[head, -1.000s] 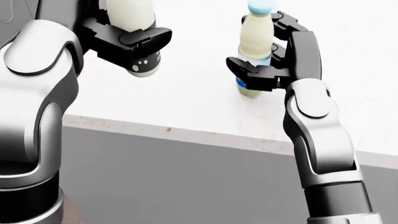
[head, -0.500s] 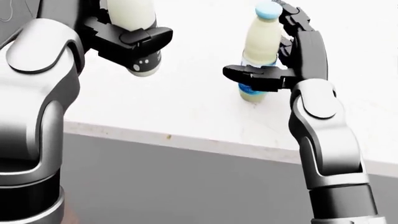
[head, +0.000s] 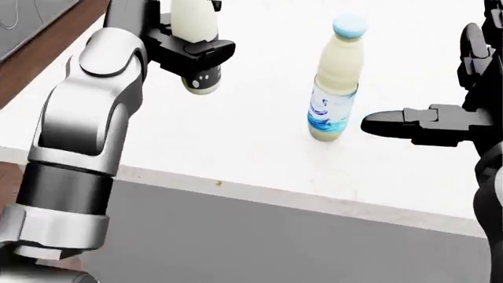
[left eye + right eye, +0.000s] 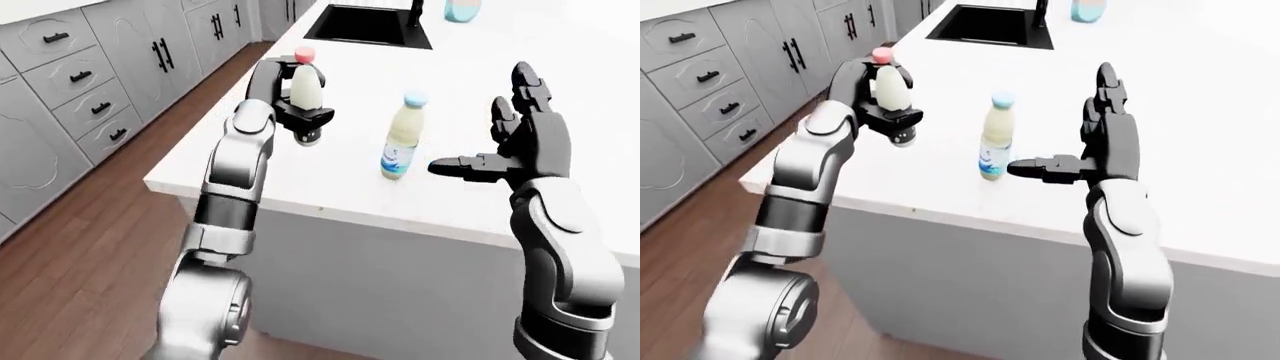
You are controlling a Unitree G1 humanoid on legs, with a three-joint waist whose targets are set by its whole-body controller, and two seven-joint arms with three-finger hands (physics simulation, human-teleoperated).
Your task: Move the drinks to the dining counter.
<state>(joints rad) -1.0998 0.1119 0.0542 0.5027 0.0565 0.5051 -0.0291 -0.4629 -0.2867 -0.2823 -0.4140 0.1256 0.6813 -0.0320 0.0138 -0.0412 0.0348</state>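
Two drinks above a white counter, near its lower edge in the head view. Blue-capped bottle upright on the top, a little in from that edge and well clear of the left corner. Plenty of bare top to its right and toward the sink at the far end in the left-eye view; another blue thing just right of the sink, too small to make out.

Red-capped bottle clamped in the left hand, fingers closed round its body, base lifted off the top, above the counter close to the left corner. Right hand just right of the blue-capped bottle, fingers spread wide, thumb pointing toward the label, not touching, a clear gap between.

Grey cabinets and wood floor left of the counter, a wide aisle between.

Against half a second ago: right hand then wrapped about the blue-capped bottle, now let go and drawn off to the right. Bottle standing alone. Left grip unchanged. Whole head view shifted, so camera moved too.
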